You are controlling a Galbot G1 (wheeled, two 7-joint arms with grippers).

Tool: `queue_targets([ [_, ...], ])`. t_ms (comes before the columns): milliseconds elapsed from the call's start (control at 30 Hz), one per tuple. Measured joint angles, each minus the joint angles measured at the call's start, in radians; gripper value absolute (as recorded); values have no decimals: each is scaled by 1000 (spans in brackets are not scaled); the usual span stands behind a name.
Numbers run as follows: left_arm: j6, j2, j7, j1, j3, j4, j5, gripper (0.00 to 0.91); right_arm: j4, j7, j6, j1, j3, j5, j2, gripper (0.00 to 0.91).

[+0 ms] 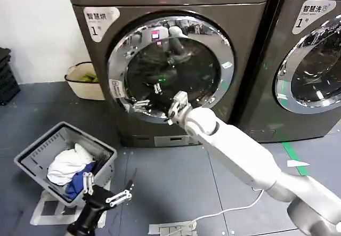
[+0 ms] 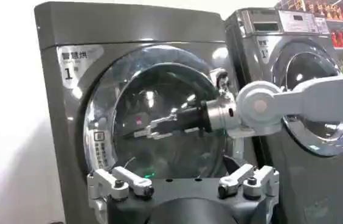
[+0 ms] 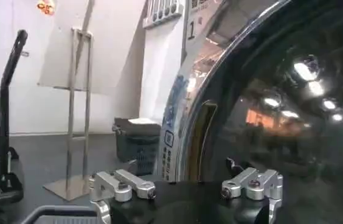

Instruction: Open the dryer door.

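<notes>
The dryer door (image 1: 200, 71), a round chrome ring around dark glass, lies shut against the front of the grey machine marked 1. A small white sticker (image 1: 116, 87) sits on the ring's left side. My right arm reaches up from the lower right, and its gripper (image 1: 149, 100) is open at the door's lower left, close to the glass. In the right wrist view the open gripper (image 3: 188, 192) faces the ring's edge and a narrow handle recess (image 3: 203, 141). The left wrist view shows that right gripper (image 2: 150, 129) in front of the door (image 2: 153, 85). My left gripper (image 1: 106, 189) hangs low and open.
A grey laundry basket (image 1: 32, 159) with white and blue clothes stands on the floor at the left, beside my left gripper. A second dark machine (image 1: 314, 60) stands to the right of the dryer. A cream bin (image 1: 85, 81) sits by the wall. A white cable (image 1: 224, 212) crosses the floor.
</notes>
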State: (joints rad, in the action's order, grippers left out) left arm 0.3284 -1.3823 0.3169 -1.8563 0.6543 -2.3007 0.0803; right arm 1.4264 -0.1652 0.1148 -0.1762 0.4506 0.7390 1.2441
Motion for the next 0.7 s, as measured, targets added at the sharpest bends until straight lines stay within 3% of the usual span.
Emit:
queue_targets([
  [700,0,-1,0,3,1,-2,4,907,-142,-12,-4,39,25,-43,121,907],
])
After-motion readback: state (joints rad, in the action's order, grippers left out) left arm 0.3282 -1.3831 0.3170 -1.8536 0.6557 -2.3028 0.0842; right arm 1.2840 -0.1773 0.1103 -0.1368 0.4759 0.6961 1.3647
